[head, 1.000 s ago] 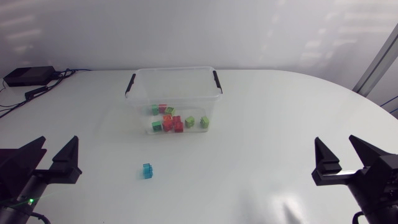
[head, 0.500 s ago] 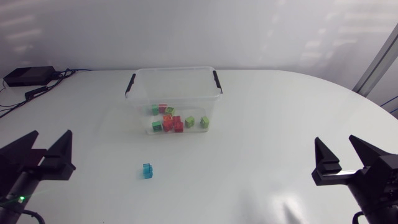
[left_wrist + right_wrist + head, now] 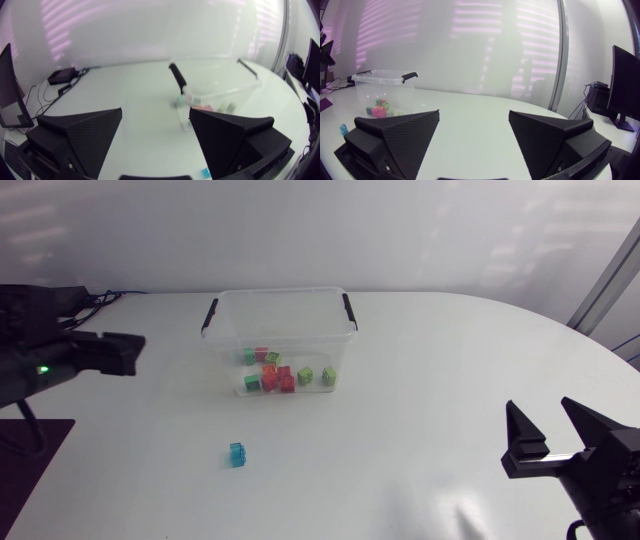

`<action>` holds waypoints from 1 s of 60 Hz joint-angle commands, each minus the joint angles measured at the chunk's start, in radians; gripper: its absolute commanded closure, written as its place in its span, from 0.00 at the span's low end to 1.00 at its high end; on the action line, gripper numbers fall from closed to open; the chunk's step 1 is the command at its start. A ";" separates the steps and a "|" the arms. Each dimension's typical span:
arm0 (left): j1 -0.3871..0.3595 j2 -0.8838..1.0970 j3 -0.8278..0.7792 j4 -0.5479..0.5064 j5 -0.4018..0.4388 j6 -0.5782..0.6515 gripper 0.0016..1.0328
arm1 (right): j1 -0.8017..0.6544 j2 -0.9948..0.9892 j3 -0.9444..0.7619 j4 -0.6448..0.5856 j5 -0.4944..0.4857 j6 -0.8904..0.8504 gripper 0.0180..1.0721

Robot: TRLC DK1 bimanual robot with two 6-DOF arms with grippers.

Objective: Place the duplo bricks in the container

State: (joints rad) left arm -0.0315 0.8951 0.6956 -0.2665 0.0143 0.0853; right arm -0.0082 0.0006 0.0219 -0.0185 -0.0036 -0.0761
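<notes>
A clear plastic container (image 3: 280,295) with black handles stands at the table's middle back and holds several red and green duplo bricks (image 3: 285,373). One translucent blue brick (image 3: 237,454) lies alone on the table in front of it. My left gripper (image 3: 125,352) hangs at the left, level with the container and pointing toward it. In the left wrist view it (image 3: 155,114) is open and empty, with the container (image 3: 220,87) ahead and the blue brick (image 3: 205,173) below its fingers. My right gripper (image 3: 541,408) rests open and empty at the near right, far from the container (image 3: 382,79).
A black box (image 3: 45,302) with cables lies at the table's far left corner. The table's rounded edge runs along the right side. White tabletop surrounds the blue brick (image 3: 342,129) on all sides.
My left arm has lifted from the near left corner and swung back and up, its gripper now turned sideways toward the container. The right arm and the bricks have not moved.
</notes>
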 commanded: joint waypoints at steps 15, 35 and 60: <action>-0.038 0.424 0.073 -0.163 0.204 0.403 0.21 | 0.004 -0.005 -0.022 0.009 -0.006 0.002 0.05; -0.291 0.544 -0.082 -0.200 0.208 0.910 0.16 | 0.002 -0.005 -0.022 0.009 -0.004 0.001 0.05; -0.286 0.778 0.027 -0.149 0.311 0.973 0.17 | 0.002 -0.005 -0.022 0.009 -0.004 0.001 0.05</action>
State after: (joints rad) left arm -0.3244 1.6203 0.6979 -0.4175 0.3115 1.0225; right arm -0.0082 0.0006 0.0219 -0.0185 -0.0036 -0.0761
